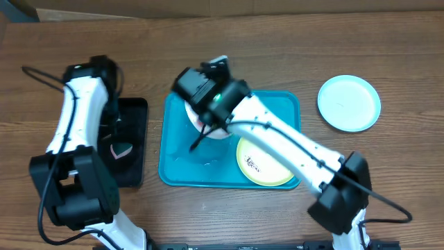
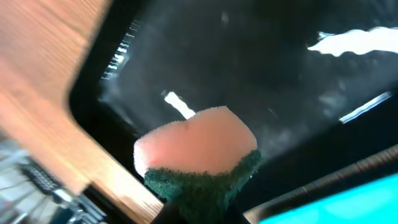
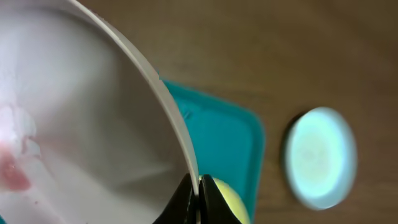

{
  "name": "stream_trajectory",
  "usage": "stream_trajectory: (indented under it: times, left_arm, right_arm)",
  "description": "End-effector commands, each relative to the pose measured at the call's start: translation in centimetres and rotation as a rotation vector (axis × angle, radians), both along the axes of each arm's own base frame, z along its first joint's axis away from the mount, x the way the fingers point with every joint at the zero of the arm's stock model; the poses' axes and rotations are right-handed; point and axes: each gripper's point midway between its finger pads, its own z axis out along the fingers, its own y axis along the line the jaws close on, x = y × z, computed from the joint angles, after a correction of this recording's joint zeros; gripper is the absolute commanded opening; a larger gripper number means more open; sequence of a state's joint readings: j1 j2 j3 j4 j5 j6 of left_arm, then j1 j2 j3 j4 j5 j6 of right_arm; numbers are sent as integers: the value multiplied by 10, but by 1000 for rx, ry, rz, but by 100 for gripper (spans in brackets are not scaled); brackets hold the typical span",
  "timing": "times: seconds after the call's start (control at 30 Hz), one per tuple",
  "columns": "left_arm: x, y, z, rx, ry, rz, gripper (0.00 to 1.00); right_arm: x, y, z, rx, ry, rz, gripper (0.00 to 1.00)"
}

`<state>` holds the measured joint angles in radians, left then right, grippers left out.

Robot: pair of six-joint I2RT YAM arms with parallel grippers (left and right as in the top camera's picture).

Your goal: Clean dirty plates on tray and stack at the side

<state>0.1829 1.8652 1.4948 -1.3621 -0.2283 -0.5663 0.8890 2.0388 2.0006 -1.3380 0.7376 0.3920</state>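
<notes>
My right end effector (image 3: 199, 186) is pressed together on the rim of the white plate (image 3: 81, 124), pinching that thin edge. The plate is tipped up off the turquoise tray (image 1: 277, 104), which lies directly beneath this end effector. My guess is that's to turn its face toward the sponge, because a red-brown smear (image 3: 12, 171) shows on it, well in from my pinch.

My left end effector (image 2: 202, 214) is clamped on the sponge (image 2: 196, 146), green scouring side nearest the fingers and pink side out in front, ready to wipe. It hangs over the black tray (image 2: 249, 62), and the turquoise one is just beside that, toward my right end effector.

The yellow-green plate (image 1: 267, 167) lies flat in the tray below my right arm, with brown marks on it, so it looks uncleaned. The light blue plate (image 1: 349, 103) sits on its own, well out past my right end effector and clear of the tray. That reads as the start of the stack.

All of it rests on a brown wood-grain desk (image 1: 277, 42). Hardly any of the room shows beyond it.
</notes>
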Motion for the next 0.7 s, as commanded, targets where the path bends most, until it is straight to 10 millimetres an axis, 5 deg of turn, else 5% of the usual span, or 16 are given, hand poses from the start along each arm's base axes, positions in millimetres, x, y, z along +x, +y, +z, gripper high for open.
stream_trajectory:
  times: [0.0,0.3,0.67]
  left_arm:
    - [2,-17,0,-226,-44,-52,4]
    - [1,-5,0,-307,-92,33,4]
    - [1,-4,0,-306,-94,34,4]
  right_arm:
    - [-2,-2,76,-212,-277,62,4]
    - [-40,26,155,-628,-590,138,4]
    - [-49,46,158,-759,-532,248,4]
